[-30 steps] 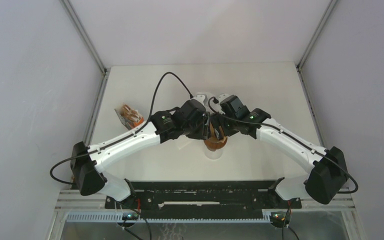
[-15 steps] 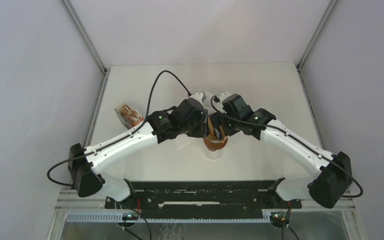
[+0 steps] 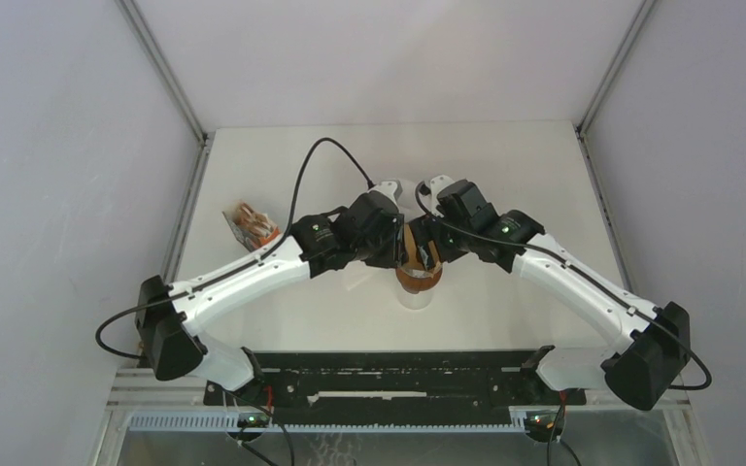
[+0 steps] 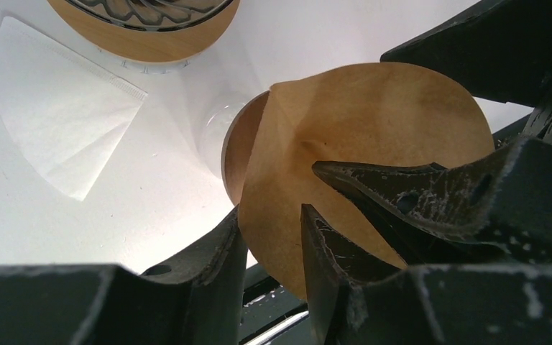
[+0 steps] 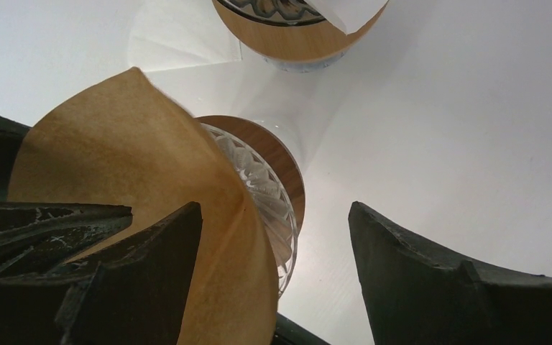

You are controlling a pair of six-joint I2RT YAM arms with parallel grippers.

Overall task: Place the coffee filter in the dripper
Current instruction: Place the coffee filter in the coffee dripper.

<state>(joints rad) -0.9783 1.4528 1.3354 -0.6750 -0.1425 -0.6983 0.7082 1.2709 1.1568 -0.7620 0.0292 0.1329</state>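
A brown coffee filter [image 4: 359,136], opened into a cone, stands tilted in the glass dripper [image 5: 273,187] with a wooden ring, at the table's centre [image 3: 418,275]. The glass ribs show bare on one side. My left gripper [image 4: 272,215] straddles the filter's near wall. Its jaws are narrowed but still apart, one finger outside the paper and one in front of it. My right gripper [image 5: 273,208] is wide open. Its left finger [image 5: 151,266] rests against the filter and its right finger hangs over bare table. Both grippers meet over the dripper in the top view.
A second dripper [image 5: 295,29] with a wooden ring stands just beyond, a white paper showing at its rim. A flat white filter [image 4: 57,108] lies on the table beside it. A packet [image 3: 250,225] lies at the left of the table.
My left gripper's jaws have narrowed around the filter's wall. The right arm's elbow has swung slightly outward. The filter stays in the dripper.
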